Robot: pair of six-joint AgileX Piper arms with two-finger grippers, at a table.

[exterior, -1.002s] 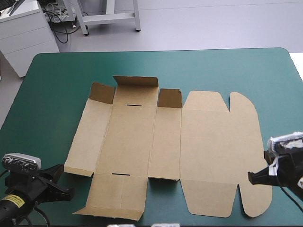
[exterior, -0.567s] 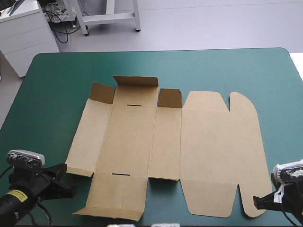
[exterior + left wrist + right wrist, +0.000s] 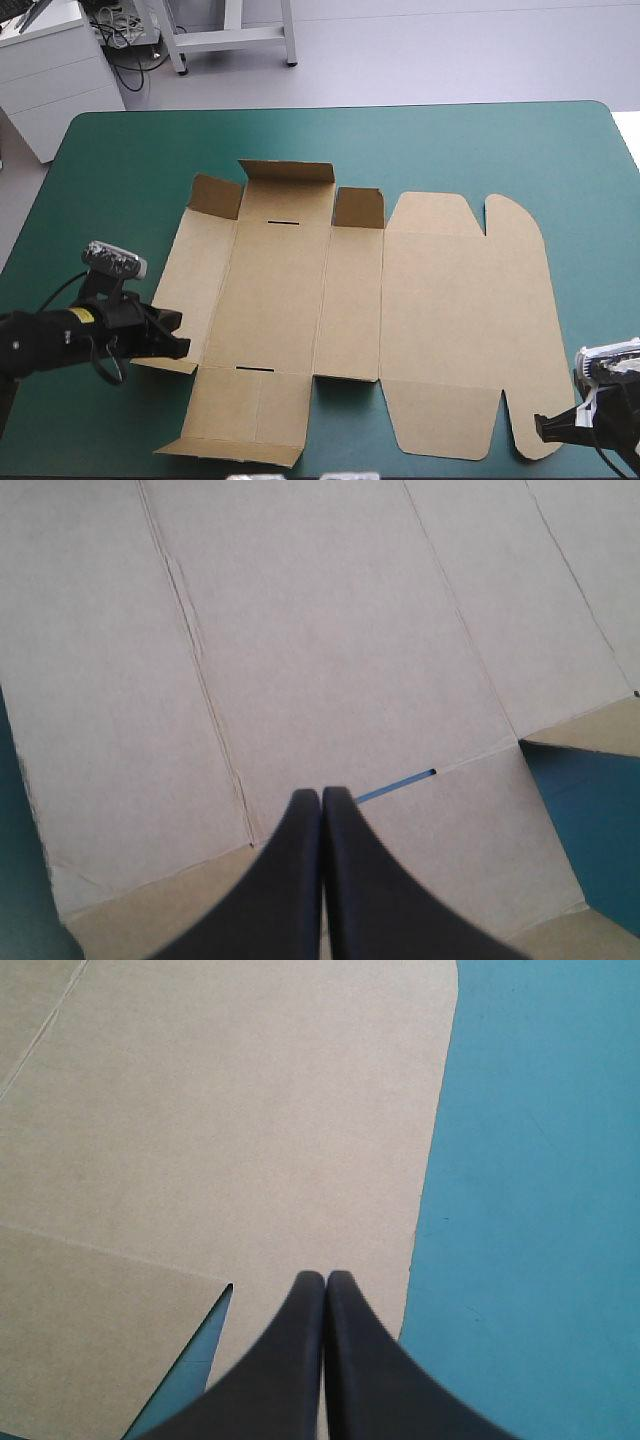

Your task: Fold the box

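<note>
Two closed, empty black claws: left gripper, right gripper. Flat brown cardboard box seems light, stiff; grasp panel facing tabletop's left edge.

The teal-green-covered tabletop carries 1 thing: the brown box, a cut sheet spread mostly flat across its middle. 3 short flaps stand raised along the sheet's far edge. Teal-green shows on every side of the sheet.

Ahead of left gripper: brown box lying flat, passable above. Beside right gripper: bare teal-green cover, open.
</note>
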